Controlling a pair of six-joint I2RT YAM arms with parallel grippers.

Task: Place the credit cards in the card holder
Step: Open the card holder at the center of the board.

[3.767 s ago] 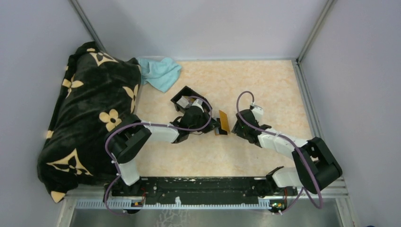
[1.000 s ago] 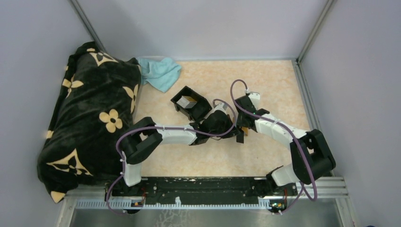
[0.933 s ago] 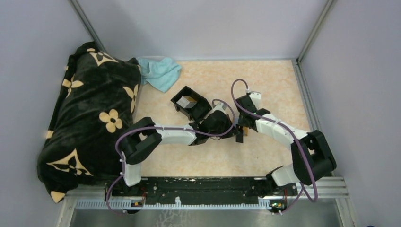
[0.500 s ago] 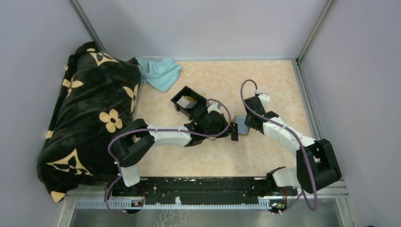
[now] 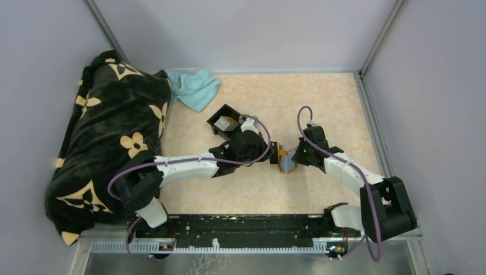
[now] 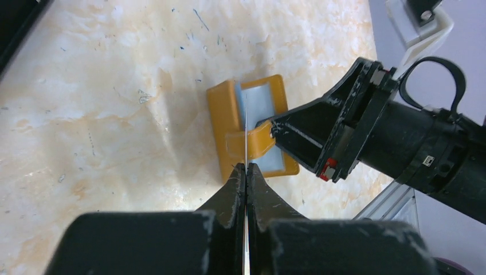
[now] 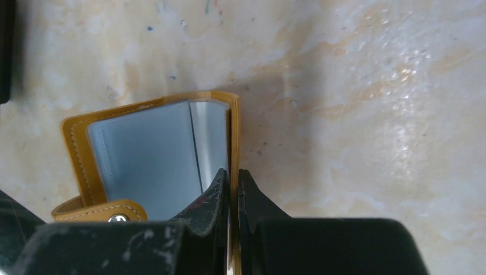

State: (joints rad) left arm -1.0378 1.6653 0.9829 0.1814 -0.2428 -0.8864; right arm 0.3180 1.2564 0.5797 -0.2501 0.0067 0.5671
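- Card holder [image 5: 285, 163]: open on the worktop [image 5: 321, 103], centre of the top view, between the two tools.
- Right tool [image 7: 232, 177]: clamped shut on the holder's orange side wall, propping it open.
- Left tool [image 6: 246, 170]: pinched shut on a thin black credit card [image 6: 246, 134], seen edge-on, poised over the open holder, apparently not yet slotted in.
- Left to do: seating this card, then likely the grey card [image 5: 228, 122] in the black tray [image 5: 216, 129], upper left of centre.
- Grey-blue inside the holder: lining or stowed cards, impossible to tell.

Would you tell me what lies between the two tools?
In the top view, the card holder, gripped by the right tool; the left wrist view shows the left tool's edge-on credit card over it.
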